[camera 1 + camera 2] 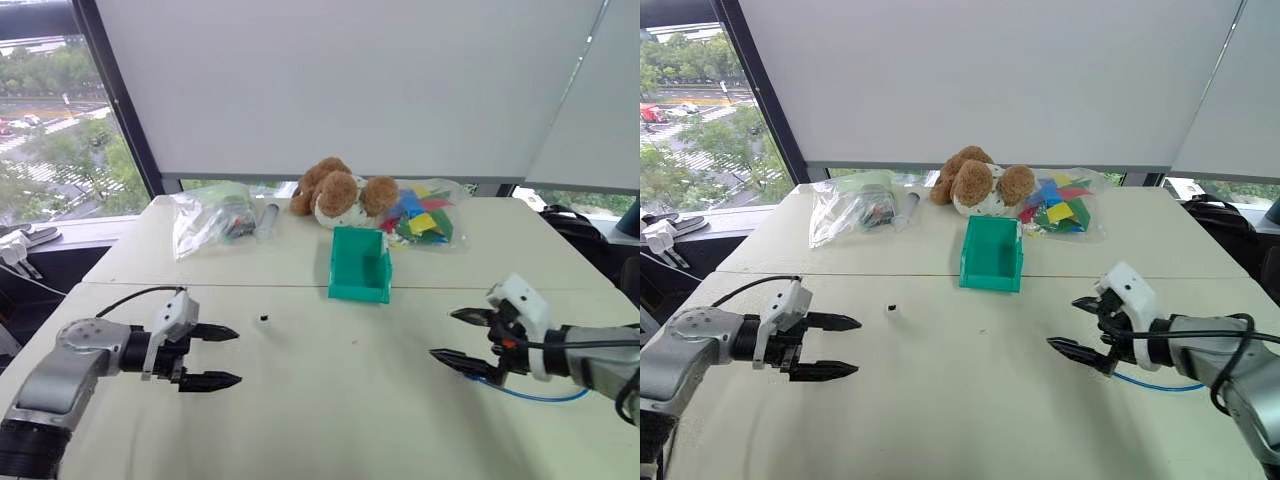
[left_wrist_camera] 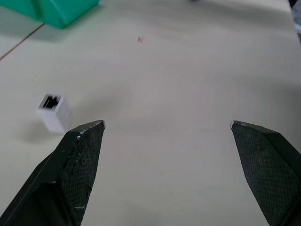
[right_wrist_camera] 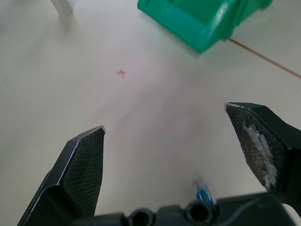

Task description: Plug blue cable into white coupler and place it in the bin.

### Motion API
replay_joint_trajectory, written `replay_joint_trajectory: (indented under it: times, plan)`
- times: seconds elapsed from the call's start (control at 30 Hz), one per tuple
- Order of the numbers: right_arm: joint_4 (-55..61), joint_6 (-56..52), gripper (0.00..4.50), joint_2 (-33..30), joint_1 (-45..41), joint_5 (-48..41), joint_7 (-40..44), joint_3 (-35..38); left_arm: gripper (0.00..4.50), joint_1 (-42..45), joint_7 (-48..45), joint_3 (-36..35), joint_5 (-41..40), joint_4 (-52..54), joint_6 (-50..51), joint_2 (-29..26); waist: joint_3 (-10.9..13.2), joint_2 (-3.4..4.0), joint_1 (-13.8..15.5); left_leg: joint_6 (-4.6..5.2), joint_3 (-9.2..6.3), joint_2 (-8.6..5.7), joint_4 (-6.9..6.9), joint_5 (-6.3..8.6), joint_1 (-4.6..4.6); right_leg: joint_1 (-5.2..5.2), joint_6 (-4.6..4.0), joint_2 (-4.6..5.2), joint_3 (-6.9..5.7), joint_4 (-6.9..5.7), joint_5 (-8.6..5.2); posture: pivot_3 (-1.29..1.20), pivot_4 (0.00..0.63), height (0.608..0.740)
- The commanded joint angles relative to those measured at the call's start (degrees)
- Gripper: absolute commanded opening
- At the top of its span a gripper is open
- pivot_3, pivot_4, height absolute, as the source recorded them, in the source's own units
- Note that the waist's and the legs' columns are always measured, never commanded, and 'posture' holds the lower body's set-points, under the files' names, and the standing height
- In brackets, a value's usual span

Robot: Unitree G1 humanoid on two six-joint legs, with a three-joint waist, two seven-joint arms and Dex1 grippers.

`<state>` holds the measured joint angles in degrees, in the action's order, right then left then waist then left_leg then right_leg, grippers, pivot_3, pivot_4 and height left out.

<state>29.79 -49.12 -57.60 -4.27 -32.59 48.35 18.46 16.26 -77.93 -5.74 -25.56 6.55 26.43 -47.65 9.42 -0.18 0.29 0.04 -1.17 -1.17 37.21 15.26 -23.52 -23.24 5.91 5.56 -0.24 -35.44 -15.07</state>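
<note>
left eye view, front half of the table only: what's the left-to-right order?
left claw → white coupler → bin → right claw → blue cable. Both claws are open and hold nothing.

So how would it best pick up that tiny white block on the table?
Probably by its two plain white side walls, coming down from above with the left gripper, whose fingers are open and which hovers nearest. The coupler is a small box standing free on the table, dark socket facing up and towards that gripper. Pinching the sides leaves the socket clear for the plug.
</note>
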Motion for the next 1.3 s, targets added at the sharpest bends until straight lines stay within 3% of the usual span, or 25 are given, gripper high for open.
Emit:
replay_joint_trajectory:
  times: [0.03,0.3,0.67,0.87,1.3]
  plan:
    - [1.81,-0.85,4.50,-1.84,1.42,-1.74,1.69,4.75,4.41,-0.34,2.64,-1.71,-3.12,5.11,2.63,-0.44,0.00,0.00,0.03,0.00,0.00,0.00,-0.02,0.00,0.00,-0.01,0.00,-0.01,0.00,0.01,0.00,0.00,0.150,0.740]
    - [2.74,-2.67,4.50,-2.73,7.61,-3.02,3.93,12.54,4.41,1.03,7.06,0.75,-5.71,9.56,6.03,1.08,0.02,0.03,0.45,0.00,0.04,-0.01,-0.01,-0.01,0.00,0.03,0.01,-0.04,-0.01,0.04,0.00,0.00,0.150,0.740]
    - [6.00,-4.16,4.50,-1.72,12.45,-2.70,2.77,15.11,4.41,6.32,7.19,4.03,-5.11,5.53,4.40,3.11,0.04,0.01,0.45,0.01,0.11,-0.02,0.05,-0.02,0.02,0.06,0.03,-0.15,-0.03,0.00,0.01,0.00,0.150,0.740]
    - [1.35,0.92,4.50,-1.84,14.64,2.20,2.87,11.48,4.41,9.13,7.08,5.27,-4.05,2.22,2.61,4.18,0.06,-0.04,0.46,0.01,0.13,-0.02,0.20,-0.02,0.06,0.14,0.06,-0.41,-0.04,-0.10,0.03,0.00,0.150,0.740]
    - [-23.23,20.41,4.50,-1.48,8.72,13.97,8.28,-5.32,4.41,9.75,7.59,8.27,-0.93,0.26,-2.04,7.12,0.07,-0.04,0.42,0.02,0.20,0.04,0.45,-0.02,0.15,0.26,0.21,-0.53,-0.01,-0.24,0.11,0.00,0.150,0.740]
